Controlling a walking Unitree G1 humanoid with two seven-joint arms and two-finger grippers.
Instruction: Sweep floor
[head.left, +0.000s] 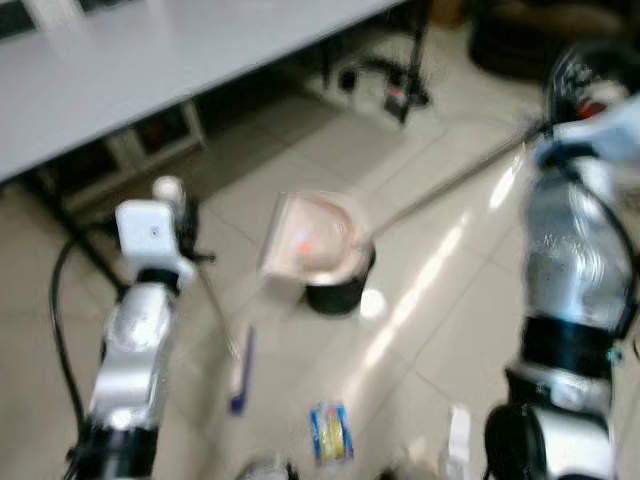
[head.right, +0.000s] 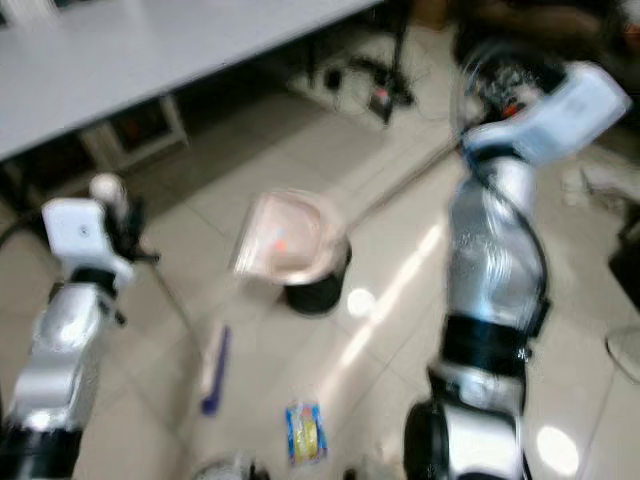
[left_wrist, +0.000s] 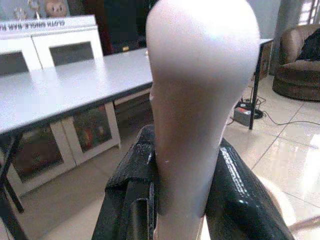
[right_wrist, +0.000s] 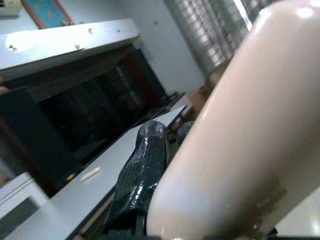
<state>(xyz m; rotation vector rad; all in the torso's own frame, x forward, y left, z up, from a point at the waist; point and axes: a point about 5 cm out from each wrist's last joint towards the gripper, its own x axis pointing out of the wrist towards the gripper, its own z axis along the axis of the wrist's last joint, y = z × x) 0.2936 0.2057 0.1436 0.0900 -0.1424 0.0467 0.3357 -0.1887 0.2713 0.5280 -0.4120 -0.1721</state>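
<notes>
Cream handles in both grippers, we're mid-sweep on tile floor (head.left: 300, 140).
Left gripper (left_wrist: 185, 200) fingers clamp the broom handle (left_wrist: 195, 100); broom head (head.left: 240, 372) sits on the floor near a blue-yellow packet (head.left: 331, 432). Right gripper (right_wrist: 165, 170) holds the dustpan handle (right_wrist: 240, 130); dustpan (head.left: 312, 238) hovers over the black bin (head.left: 338, 290), beyond the table edge (head.left: 200, 85). Risk, we judge: dustpan swing tips bin, or a wide stroke misses the packet.

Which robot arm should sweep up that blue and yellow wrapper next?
Probably the left. Its gripper is shut on the broom handle, and the broom's head lies near the wrapper. The right gripper holds the dustpan's handle.
</notes>
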